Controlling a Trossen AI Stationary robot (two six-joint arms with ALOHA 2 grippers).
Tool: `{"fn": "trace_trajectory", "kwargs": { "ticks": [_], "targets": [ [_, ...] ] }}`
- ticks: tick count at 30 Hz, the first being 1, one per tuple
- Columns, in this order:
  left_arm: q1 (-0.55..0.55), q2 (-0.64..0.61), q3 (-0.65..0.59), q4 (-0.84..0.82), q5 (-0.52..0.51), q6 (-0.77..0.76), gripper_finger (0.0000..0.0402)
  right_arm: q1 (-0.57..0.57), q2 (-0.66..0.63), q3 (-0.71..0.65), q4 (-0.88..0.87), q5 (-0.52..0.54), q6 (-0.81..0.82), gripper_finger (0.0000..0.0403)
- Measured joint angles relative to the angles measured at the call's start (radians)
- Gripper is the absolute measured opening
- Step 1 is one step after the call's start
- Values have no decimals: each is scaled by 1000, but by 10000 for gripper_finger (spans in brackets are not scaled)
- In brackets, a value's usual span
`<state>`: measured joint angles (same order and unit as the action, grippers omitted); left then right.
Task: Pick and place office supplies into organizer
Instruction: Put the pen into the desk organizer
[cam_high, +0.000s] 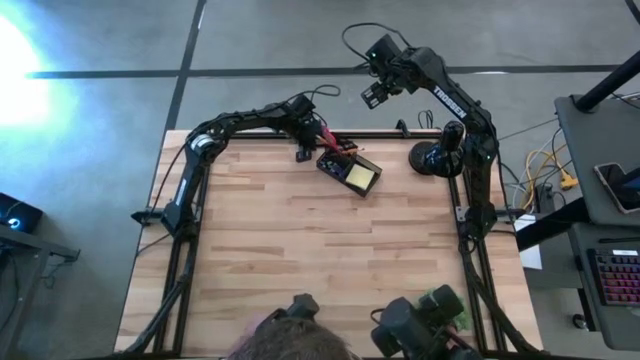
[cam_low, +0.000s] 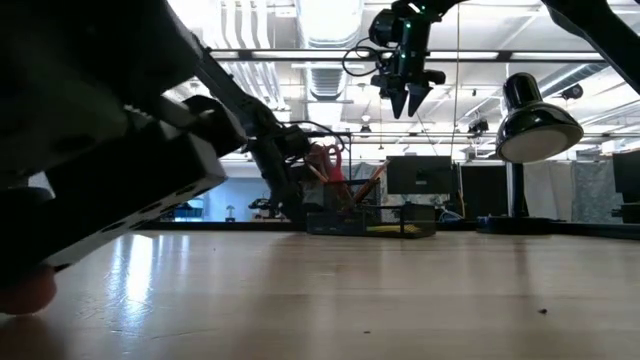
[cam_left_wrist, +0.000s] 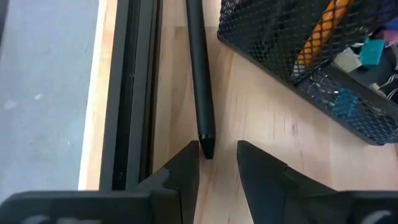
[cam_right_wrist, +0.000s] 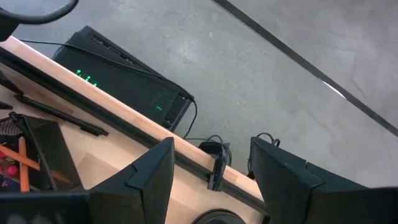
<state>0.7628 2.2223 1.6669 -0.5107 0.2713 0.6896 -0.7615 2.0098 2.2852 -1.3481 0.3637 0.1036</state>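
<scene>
**Black pen lies between the left gripper's parted fingers at the table's far edge**

High view: the butcher-block table (cam_high: 330, 250) carries the black mesh organizer (cam_high: 345, 166) near its far edge, with a yellow sticky-note pad (cam_high: 362, 177) in one compartment. The left gripper (cam_high: 303, 150) sits low just beside the organizer. The right gripper (cam_high: 373, 94) hangs raised beyond the far edge.

Low view: the organizer (cam_low: 370, 222) stands far back, red-handled scissors (cam_low: 322, 160) rising from it. The right gripper (cam_low: 408, 100) hangs high above it, fingers apart and empty.

Left wrist view: a black pen (cam_left_wrist: 199, 68) lies on the wood beside the organizer (cam_left_wrist: 292, 50), its tip between the narrowly parted fingers (cam_left_wrist: 183, 171); whether they touch it is unclear. An orange pencil (cam_left_wrist: 320, 31) leans inside the mesh.

Right wrist view: the right fingers (cam_right_wrist: 152, 174) stand wide, holding nothing.
</scene>
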Motion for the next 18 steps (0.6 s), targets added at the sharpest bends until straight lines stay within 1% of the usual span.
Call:
{"fn": "trace_trajectory", "kwargs": {
  "ticks": [2,7,8,18],
  "targets": [
    [1,0,1,5,27,2,84,-3,0,0,1,0,0,201],
    [-1,1,-2,25,34,6,16,-5,0,0,1,1,0,201],
    [-1,1,-1,35,33,6,9,-5,0,0,1,2,0,201],
    [-5,1,-7,37,13,28,1,-5,0,0,10,-4,2,201]
  ]
}}
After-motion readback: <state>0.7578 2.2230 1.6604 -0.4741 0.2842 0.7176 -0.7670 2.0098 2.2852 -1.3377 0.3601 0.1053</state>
